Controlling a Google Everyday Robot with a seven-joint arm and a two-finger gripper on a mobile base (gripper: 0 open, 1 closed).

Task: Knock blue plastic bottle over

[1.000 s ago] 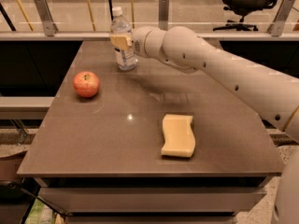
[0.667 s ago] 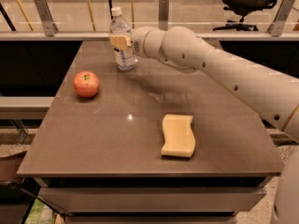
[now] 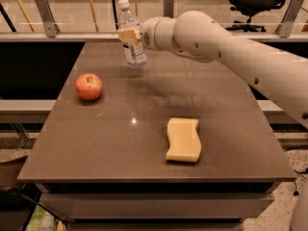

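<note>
The blue plastic bottle [image 3: 133, 49] is clear with a white cap and stands out over the table's far left part, leaning with its cap to the left. My gripper [image 3: 130, 36] is at the bottle's middle. A tan finger [image 3: 128, 35] lies across the front of its label and the jaws look closed around it. The bottle's base appears slightly above the table [image 3: 120, 143]. The white arm [image 3: 226, 47] reaches in from the right.
A red apple [image 3: 89, 86] sits on the table's left side. A yellow sponge [image 3: 183, 139] lies at front centre right. A railing with posts [image 3: 45, 16] runs behind the table. An office chair [image 3: 257, 1] is at the far right.
The bottle and gripper have shifted up and slightly right together, and the bottle now leans. The apple and sponge have not moved.
</note>
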